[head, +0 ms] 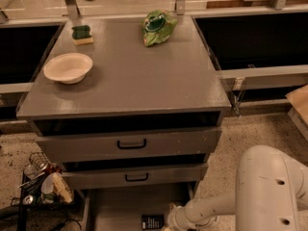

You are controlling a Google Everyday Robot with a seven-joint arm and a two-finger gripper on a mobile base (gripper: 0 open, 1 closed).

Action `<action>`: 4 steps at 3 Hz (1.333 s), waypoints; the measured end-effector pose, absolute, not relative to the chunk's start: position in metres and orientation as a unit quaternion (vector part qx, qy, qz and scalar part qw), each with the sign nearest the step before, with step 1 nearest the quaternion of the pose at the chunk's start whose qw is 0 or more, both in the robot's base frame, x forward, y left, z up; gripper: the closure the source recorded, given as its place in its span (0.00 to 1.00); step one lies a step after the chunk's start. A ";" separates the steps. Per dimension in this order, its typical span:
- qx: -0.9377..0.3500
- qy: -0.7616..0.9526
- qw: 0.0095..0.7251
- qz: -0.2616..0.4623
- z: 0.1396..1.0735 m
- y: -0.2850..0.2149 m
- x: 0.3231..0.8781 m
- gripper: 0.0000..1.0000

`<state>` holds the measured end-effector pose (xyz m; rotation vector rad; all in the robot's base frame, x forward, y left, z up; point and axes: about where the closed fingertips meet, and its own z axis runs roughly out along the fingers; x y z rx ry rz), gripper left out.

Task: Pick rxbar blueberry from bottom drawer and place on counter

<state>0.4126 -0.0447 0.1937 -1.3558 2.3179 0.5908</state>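
Observation:
The rxbar blueberry (152, 221), a small dark wrapper with white print, lies flat on the grey floor of the open bottom drawer (120, 206) at the lower edge of the camera view. My gripper (169, 224) sits low in the drawer right beside the bar's right end, at the end of my white arm (240, 201). The counter (139, 76) is the wide grey cabinet top above.
On the counter stand a cream bowl (68, 67) at the left, a green sponge (82, 34) at the back left and a green bag (158, 27) at the back. Two black-handled drawers (130, 144) are shut above. A wire basket of clutter (41, 184) sits on the floor at the left.

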 end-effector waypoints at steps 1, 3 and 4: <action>-0.479 0.826 0.198 0.224 0.185 -0.040 0.416 0.00; -0.479 0.815 0.206 0.252 0.174 -0.021 0.424 0.00; -0.467 0.816 0.208 0.271 0.158 -0.011 0.439 0.00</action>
